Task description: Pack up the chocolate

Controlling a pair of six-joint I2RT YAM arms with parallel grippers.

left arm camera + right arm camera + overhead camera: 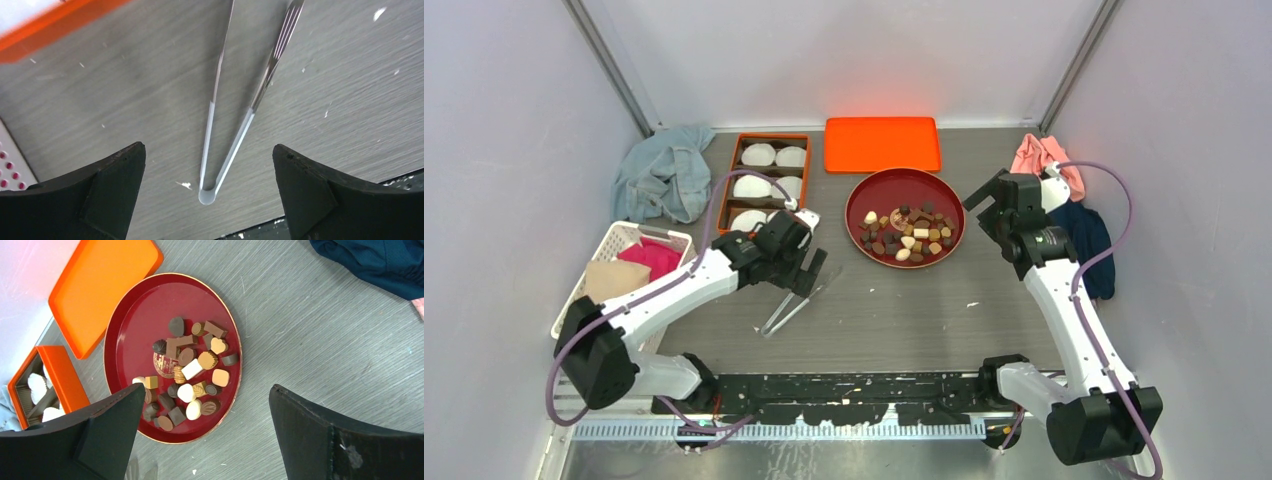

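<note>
The chocolate [909,232] lies heaped in a round red plate [904,188] on the grey worktop [904,310]. A flat orange tray [882,143] sits at the plate's 12 o'clock and an orange box [769,138] of white paper cups [757,155] at its 9 o'clock. The right fingers [100,430] hang spread and empty at 3 o'clock. The left fingers [100,190], released, hover over metal tongs [235,145] lying flat at 7 o'clock.

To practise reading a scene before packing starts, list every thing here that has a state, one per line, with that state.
left arm's fingers, open, above the tongs, not touching them.
right arm's fingers, open, holding nothing.
tongs, lying flat on the table, unheld.
chocolates, loose on the red plate.
orange box, open, white paper cups inside.
orange lid, off, flat beside the box.
</note>
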